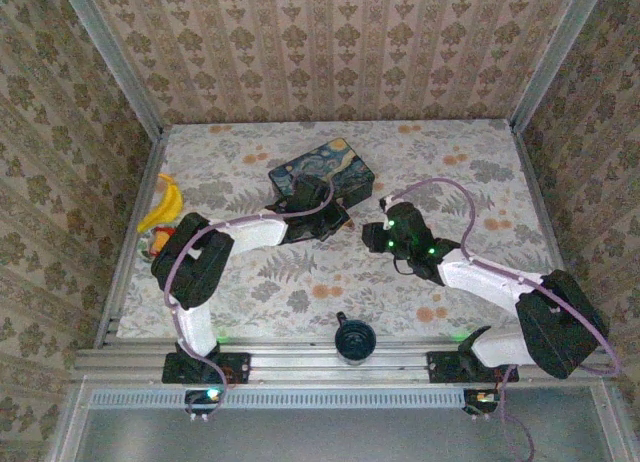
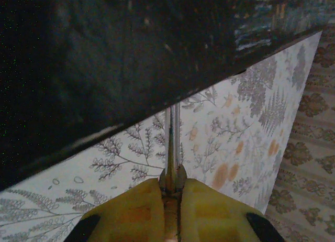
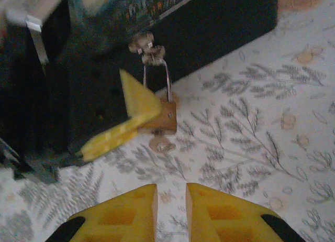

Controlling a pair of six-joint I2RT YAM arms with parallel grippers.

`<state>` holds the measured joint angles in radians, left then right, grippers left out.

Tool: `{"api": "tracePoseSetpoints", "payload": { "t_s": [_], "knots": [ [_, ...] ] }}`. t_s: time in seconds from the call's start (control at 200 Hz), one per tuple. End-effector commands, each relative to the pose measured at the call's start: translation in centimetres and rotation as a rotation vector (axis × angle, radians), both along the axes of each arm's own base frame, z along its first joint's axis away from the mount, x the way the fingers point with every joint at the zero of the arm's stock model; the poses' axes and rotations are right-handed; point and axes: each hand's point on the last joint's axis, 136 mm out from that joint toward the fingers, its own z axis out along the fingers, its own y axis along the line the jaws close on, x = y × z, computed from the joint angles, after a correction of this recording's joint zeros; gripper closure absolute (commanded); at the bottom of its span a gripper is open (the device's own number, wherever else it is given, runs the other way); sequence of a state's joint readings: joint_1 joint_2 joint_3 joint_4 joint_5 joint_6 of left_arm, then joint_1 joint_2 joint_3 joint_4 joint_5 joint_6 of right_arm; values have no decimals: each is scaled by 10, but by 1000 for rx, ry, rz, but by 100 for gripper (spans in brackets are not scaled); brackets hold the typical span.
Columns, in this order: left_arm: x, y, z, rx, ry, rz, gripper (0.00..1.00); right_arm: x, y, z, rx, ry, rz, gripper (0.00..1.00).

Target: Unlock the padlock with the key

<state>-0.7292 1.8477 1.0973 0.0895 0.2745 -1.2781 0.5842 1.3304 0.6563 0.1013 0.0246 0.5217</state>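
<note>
The small brass padlock [image 3: 163, 119] hangs by its thin silver shackle [image 3: 157, 78] from the hasp on the front of the dark blue painted box [image 1: 325, 170]. My left gripper [image 2: 172, 185] is shut on the padlock body, its yellow fingers [image 3: 137, 106] reaching in from the left. Seen from the left wrist, the shackle [image 2: 172, 134] runs up to the box's edge. The key [image 3: 161, 144] sticks out of the padlock's underside, its round head just above the tablecloth. My right gripper [image 3: 171, 194] hovers a little in front of the key, narrowly open, nothing between its fingers.
A banana [image 1: 165, 204] lies by the left rail of the table. A black round object [image 1: 352, 339] sits at the near edge between the arm bases. Metal rails [image 1: 130, 232] frame the flowered tablecloth. Free cloth lies to the right of the box.
</note>
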Motion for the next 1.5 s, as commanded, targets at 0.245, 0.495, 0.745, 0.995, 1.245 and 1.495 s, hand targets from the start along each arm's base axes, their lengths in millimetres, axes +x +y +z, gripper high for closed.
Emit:
{"api": "tracePoseSetpoints", "payload": {
  "t_s": [0.245,0.495,0.745,0.995,1.245,1.495],
  "knots": [
    [-14,4,2,16,71,-45,100,4,24,-2,-296,-50,148,77],
    [-13,4,3,7,72,-45,100,12,37,-12,-392,-47,198,76],
    [-12,1,5,-8,69,-52,100,17,38,-21,-450,-41,199,74],
    [-12,-1,8,-19,67,-59,100,25,35,-23,-490,-59,173,72],
    [-13,-4,9,-36,73,-64,100,29,37,-29,-518,-66,183,71],
    [-12,-6,12,-49,71,-71,100,35,37,-33,-531,-86,172,68]
  ]
}}
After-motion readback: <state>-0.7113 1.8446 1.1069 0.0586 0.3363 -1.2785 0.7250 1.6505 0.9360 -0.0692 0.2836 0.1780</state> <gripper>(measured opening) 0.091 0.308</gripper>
